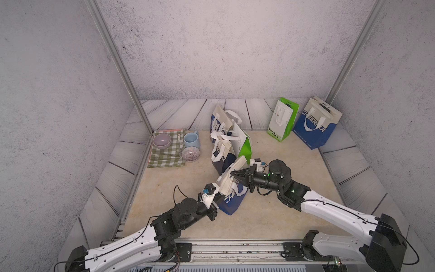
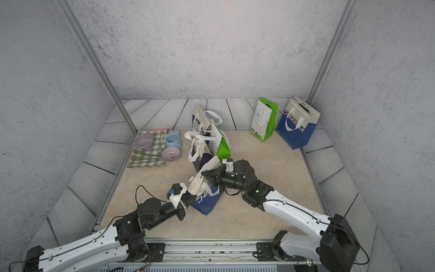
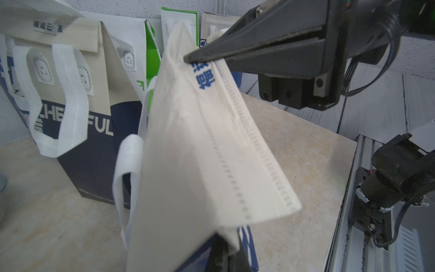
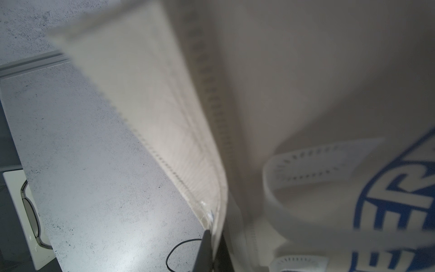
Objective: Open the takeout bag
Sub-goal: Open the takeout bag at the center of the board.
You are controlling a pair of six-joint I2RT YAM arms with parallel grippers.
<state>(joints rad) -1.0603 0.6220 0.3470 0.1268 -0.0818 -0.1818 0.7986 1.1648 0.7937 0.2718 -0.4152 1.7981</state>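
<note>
Bag cluster [image 1: 227,143] is noted just behind. Cloth [image 1: 164,157] with bowls [image 1: 162,140] and mug [image 1: 191,140] lies left. Green bag [image 1: 282,120] and blue bag [image 1: 315,127] stand side by side, back right.

Takeout bag [image 1: 231,200] is found mid-counter [image 1: 282,212], tilted: cream top, blue base, white handles. Its flap is pinched by the closed right claw [image 1: 233,174] and the closed left claw [image 3: 229,257].

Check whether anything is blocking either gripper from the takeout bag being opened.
Nothing visible is. The right gripper is shut on the tip of the takeout bag at its cream top flap, and the left gripper is shut on the bag lower down. The other bags stand behind it, not between.
</note>
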